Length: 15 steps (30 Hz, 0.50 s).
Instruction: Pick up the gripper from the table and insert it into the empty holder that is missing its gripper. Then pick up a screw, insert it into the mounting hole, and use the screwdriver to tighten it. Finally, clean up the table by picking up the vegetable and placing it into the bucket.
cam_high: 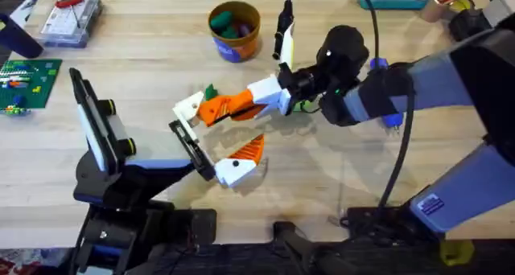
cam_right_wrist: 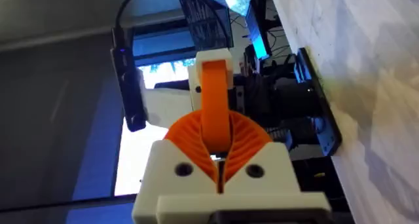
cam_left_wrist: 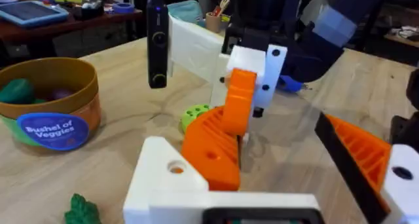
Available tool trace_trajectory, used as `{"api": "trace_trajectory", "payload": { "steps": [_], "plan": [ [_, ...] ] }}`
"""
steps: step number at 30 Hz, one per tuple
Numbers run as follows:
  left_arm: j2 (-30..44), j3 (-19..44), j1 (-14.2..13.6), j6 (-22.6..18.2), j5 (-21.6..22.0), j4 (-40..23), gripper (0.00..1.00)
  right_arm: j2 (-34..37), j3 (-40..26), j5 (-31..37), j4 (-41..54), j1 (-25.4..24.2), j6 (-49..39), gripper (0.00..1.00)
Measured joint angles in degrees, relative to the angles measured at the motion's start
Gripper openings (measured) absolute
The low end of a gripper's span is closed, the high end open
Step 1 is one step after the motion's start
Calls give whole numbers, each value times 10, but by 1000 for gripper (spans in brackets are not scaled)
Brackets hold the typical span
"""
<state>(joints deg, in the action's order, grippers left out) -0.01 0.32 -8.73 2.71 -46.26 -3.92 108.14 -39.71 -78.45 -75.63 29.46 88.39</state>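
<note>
1. Pale wood bench (cam_high: 145,82) carries everything; I'll place things from the orange bucket (cam_high: 235,30) at its far side.
2. Toy vegetables fill the bucket, and its blue label shows whole in the overhead view.
3. Just in front of the bucket, the right arm's fingers (cam_right_wrist: 218,160) are clenched on the gripper (cam_high: 272,95), its white base pointing away from them in the right wrist view.
4. Nearer me than the bucket, the holder (cam_high: 191,149) stretches out from the left arm, two ribbed orange fingers (cam_high: 241,158) at its end.
5. Left arm's own fingers are wide open; both show.
6. A green vegetable (cam_high: 210,92) peeks out behind the white block, mostly hidden.
7. Beside the bucket, the right arm's black and white wrist camera shows.
</note>
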Motion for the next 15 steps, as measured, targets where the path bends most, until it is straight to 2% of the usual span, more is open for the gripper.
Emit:
{"api": "trace_trajectory", "payload": {
  "steps": [8,15],
  "plan": [
    [0,0,0,6,7,0,987,0,-3,8,13,1,5,12],
    [0,0,0,6,7,0,987,0,-10,1,13,1,48,12]
  ]
}}
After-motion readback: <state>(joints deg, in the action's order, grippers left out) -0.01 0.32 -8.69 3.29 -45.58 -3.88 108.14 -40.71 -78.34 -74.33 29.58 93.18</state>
